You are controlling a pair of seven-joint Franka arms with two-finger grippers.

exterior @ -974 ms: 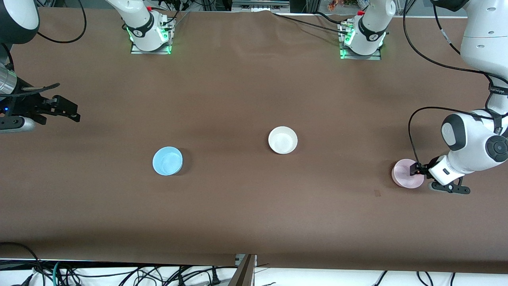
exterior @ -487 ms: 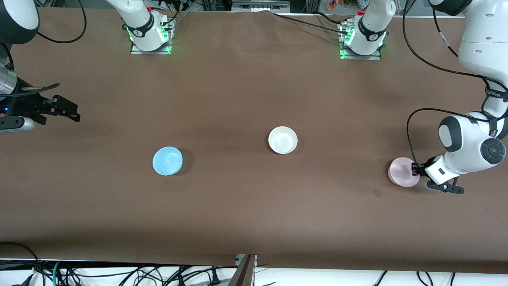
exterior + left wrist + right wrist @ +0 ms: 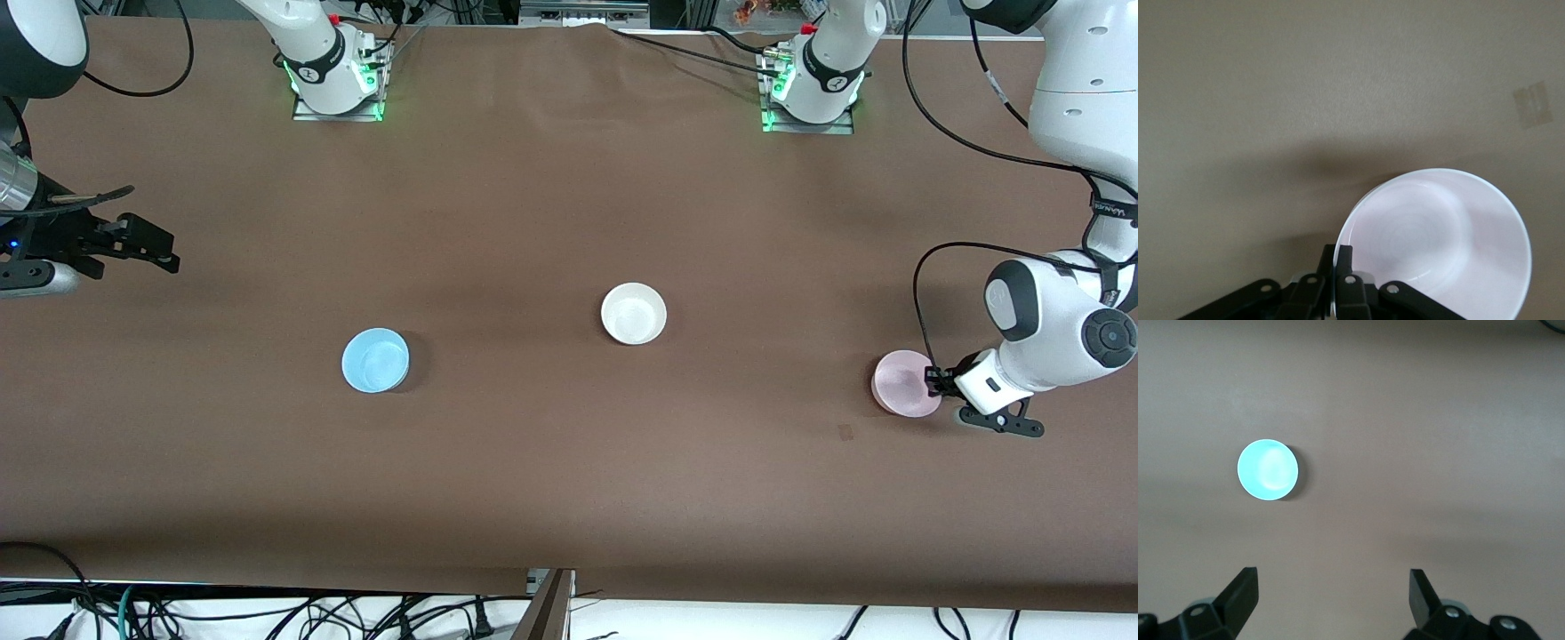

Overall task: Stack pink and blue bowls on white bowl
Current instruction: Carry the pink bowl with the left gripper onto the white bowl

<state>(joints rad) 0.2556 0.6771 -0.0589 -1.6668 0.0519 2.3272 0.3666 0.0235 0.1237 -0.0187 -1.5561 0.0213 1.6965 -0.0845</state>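
Pink bowl [image 3: 903, 383] rim clamped by left end effector [image 3: 931, 382]; right end effector [image 3: 164, 250] waits, spread wide.

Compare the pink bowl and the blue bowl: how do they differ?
The pink bowl is pale pink; the blue bowl is sky blue. The left gripper pinches the pink bowl's rim; nothing touches the blue bowl. The pink bowl is toward the left arm's end of the table, the blue toward the right arm's. Both are small, round and upright.

We see the pink bowl [image 3: 903, 382] pinched at its rim, the blue bowl [image 3: 375, 359] and white bowl [image 3: 633, 313] upright, well apart.
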